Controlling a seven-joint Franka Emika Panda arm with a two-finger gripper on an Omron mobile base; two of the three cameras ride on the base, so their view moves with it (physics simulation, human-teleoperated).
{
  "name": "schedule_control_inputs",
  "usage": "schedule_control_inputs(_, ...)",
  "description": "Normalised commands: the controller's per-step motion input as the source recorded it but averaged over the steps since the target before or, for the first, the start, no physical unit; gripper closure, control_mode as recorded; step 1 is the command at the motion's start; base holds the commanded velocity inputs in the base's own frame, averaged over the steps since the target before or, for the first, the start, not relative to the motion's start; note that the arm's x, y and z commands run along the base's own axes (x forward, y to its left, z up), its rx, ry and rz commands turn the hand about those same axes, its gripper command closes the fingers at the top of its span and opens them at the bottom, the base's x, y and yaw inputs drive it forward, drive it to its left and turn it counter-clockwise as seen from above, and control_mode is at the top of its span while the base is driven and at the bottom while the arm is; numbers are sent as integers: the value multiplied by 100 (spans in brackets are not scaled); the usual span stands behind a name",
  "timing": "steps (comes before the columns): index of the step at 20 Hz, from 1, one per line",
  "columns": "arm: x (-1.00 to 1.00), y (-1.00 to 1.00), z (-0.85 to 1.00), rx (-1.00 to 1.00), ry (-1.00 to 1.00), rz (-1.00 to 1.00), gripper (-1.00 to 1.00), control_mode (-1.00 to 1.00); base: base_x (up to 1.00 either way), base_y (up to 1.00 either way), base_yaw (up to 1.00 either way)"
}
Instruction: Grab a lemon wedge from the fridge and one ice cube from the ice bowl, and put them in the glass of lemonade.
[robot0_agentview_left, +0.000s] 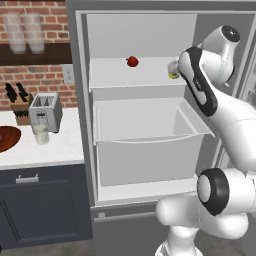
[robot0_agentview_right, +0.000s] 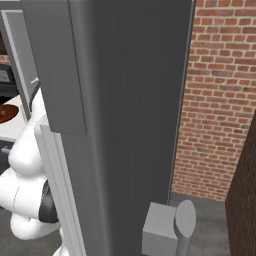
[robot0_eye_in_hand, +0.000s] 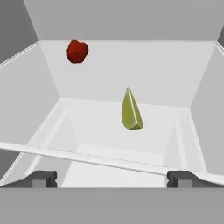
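The fridge (robot0_agentview_left: 82, 100) stands open, showing white shelves and a drawer. On its upper shelf the small yellow-green lemon wedge (robot0_agentview_left: 173, 75) peeks out beside my hand at the right end. In the hand view the lemon wedge (robot0_eye_in_hand: 131, 112) lies ahead of my gripper (robot0_eye_in_hand: 111, 179), centred between the fingertips (robot0_eye_in_hand: 42, 178) and apart from them. The gripper is open and holds nothing. The glass of lemonade (robot0_agentview_left: 41, 134) stands on the counter in front of the toaster. The reddish-brown ice bowl (robot0_agentview_left: 7, 139) sits at the counter's left edge; no ice cube can be made out.
A small red fruit (robot0_agentview_left: 132, 61) rests on the same shelf, left of the wedge, also the red fruit (robot0_eye_in_hand: 77, 51). A toaster (robot0_agentview_left: 46, 112) and knife block (robot0_agentview_left: 19, 102) stand on the counter. The open fridge door (robot0_agentview_right: 125, 100) stands close at my right.
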Motion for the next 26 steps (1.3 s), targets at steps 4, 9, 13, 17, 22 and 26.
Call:
schedule_control_inputs(4, 45, -12, -18, 0, 2, 0, -100, -100, 0, 0, 0)
schedule_control_inputs(9, 33, -13, -34, -1, 0, 0, -100, -100, 0, 0, 0)
schedule_control_inputs(13, 36, -1, -33, -3, 0, 0, -100, -100, 0, 0, 0)
schedule_control_inputs(17, 48, 0, -13, 0, 0, 0, -100, -100, 0, 0, 0)
schedule_control_inputs(22, 46, -2, 0, 0, 0, 0, -100, -100, 0, 0, 0)
schedule_control_inputs(26, 44, -2, 0, 0, 0, 0, -100, -100, 0, 0, 0)
